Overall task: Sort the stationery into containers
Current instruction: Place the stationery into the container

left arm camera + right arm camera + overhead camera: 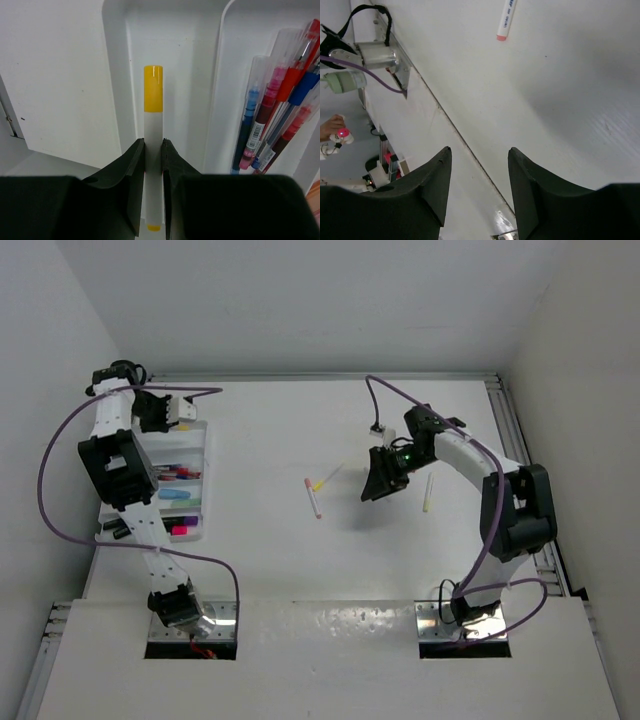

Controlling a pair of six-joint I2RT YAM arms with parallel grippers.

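My left gripper (pixel 153 142) is shut on a white pen with a yellow cap (pixel 153 100), held over an end compartment of the white tray (pixel 220 75). The neighbouring compartment holds several thin pens (pixel 270 120) with red, blue and pink caps. From above, the left gripper (pixel 172 415) is over the far end of the tray (pixel 205 455). My right gripper (pixel 378 485) is open and empty above the table; it also shows in the right wrist view (pixel 479 150). A pink-tipped pen (pixel 506 20) lies beyond it. It also shows from above (pixel 313 498), next to a yellow-tipped pen (pixel 326 478). Another yellow pen (pixel 428 493) lies to the right.
The tray's near compartments hold highlighters, among them a blue one (pixel 176 494) and a pink one (pixel 180 530). Metal rails (pixel 505 430) run along the table's right side. Base plates (pixel 460 625) sit at the near edge. The left arm (pixel 125 475) covers part of the tray.
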